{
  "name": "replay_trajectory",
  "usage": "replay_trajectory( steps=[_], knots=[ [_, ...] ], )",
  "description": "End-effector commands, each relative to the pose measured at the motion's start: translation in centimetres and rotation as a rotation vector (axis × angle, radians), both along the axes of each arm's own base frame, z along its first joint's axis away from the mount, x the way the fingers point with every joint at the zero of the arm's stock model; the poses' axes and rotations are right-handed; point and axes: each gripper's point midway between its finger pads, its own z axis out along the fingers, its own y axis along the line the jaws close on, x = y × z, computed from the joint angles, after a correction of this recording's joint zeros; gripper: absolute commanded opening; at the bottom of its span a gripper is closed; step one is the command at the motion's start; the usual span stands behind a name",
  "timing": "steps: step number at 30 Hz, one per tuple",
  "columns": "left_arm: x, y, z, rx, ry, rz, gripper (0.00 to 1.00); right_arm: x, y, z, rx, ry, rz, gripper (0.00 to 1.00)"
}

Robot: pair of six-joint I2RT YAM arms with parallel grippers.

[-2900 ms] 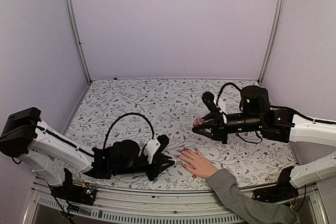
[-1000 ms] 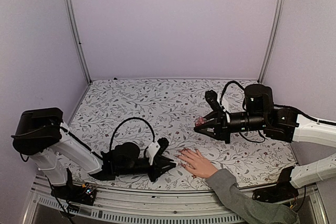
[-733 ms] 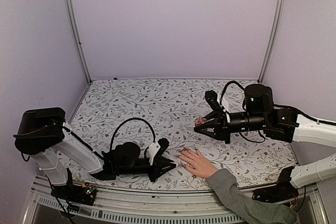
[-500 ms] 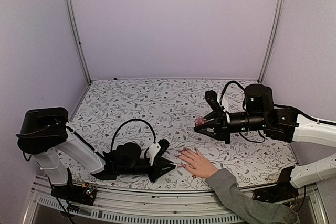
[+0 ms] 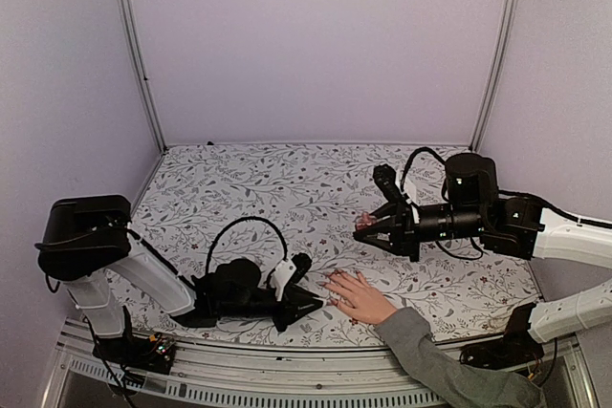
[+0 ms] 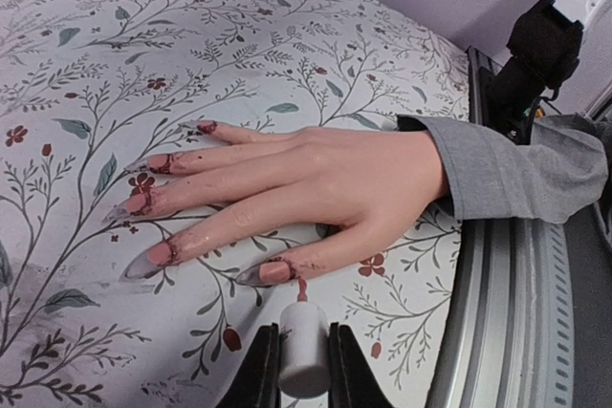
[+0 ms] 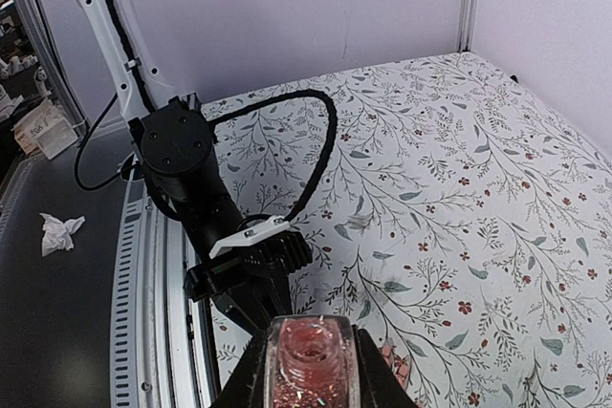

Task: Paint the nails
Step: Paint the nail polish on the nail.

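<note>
**Just ahead of the left claw [image 6: 302, 333], a brush tip at the thumb [image 6: 330, 253]**

The left claw lies low over the table. Its jaws are closed tight on a small white cylindrical brush cap [image 6: 304, 368] that stands between them. From the cap a thin bristle wet with red polish [image 6: 301, 288] reaches forward to the thumb's edge, right beside the thumbnail [image 6: 271, 271]. Whether it presses on skin or nail I cannot tell.

Directly in front of this claw a light-skinned human hand [image 6: 325, 174] rests palm down on the white cloth printed with grey leaves and small red flowers [image 6: 115, 35]. Its fingers are spread and point to the claw's left, and its grey fabric sleeve [image 6: 507, 164] lies off to the claw's right. The long, pale, pointed nails [image 6: 142, 204] all carry uneven reddish smears, some of it on the skin around them.

The right claw [image 7: 311, 346] hangs above the cloth, well apart from the hand. It is clamped around a small clear glass bottle of pink glitter polish [image 7: 311, 375] with its neck uncapped. Beyond that claw and lower down, the black left arm [image 7: 186, 174] stretches along the table edge. A crumpled white tissue [image 7: 59, 228] lies farther to the right claw's left, on the dark surface off the table
</note>
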Motion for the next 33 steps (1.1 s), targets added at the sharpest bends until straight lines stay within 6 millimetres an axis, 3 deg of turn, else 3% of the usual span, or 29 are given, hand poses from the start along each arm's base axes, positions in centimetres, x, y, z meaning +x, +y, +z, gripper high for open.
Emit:
replay_trajectory(
  steps=[1,33],
  knots=[
    [0.80,-0.39,0.54,-0.033,0.001,0.010,0.00,0.11,0.11,1.51,0.028,-0.030,0.008,0.00],
    [1.45,-0.69,-0.24,-0.046,0.045,0.009,0.00,0.22,0.18,1.26,0.024,-0.028,0.005,0.00]
  ],
)
